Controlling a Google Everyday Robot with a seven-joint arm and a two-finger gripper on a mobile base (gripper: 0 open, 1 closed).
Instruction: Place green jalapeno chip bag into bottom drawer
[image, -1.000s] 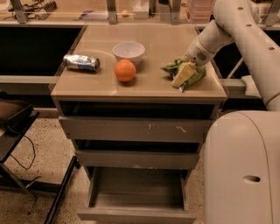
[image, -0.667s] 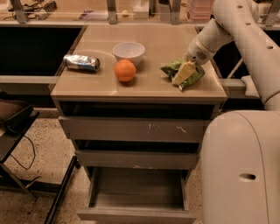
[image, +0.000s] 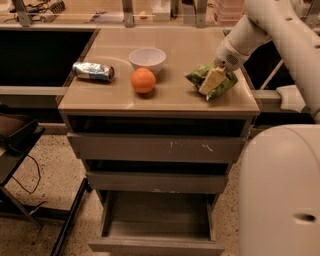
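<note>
The green jalapeno chip bag (image: 216, 80) lies crinkled on the right side of the cabinet top. My gripper (image: 218, 69) reaches down from the upper right and is closed on the bag's middle, gripping it. The bottom drawer (image: 157, 221) is pulled open below, a wide shallow box with nothing visible inside. The two drawers above it are pushed in.
An orange (image: 143, 80), a white bowl (image: 147, 58) and a crushed silver can (image: 93, 71) sit on the cabinet top (image: 165, 100) left of the bag. My white base (image: 280, 190) stands right of the drawers. A dark chair (image: 15, 145) is at the left.
</note>
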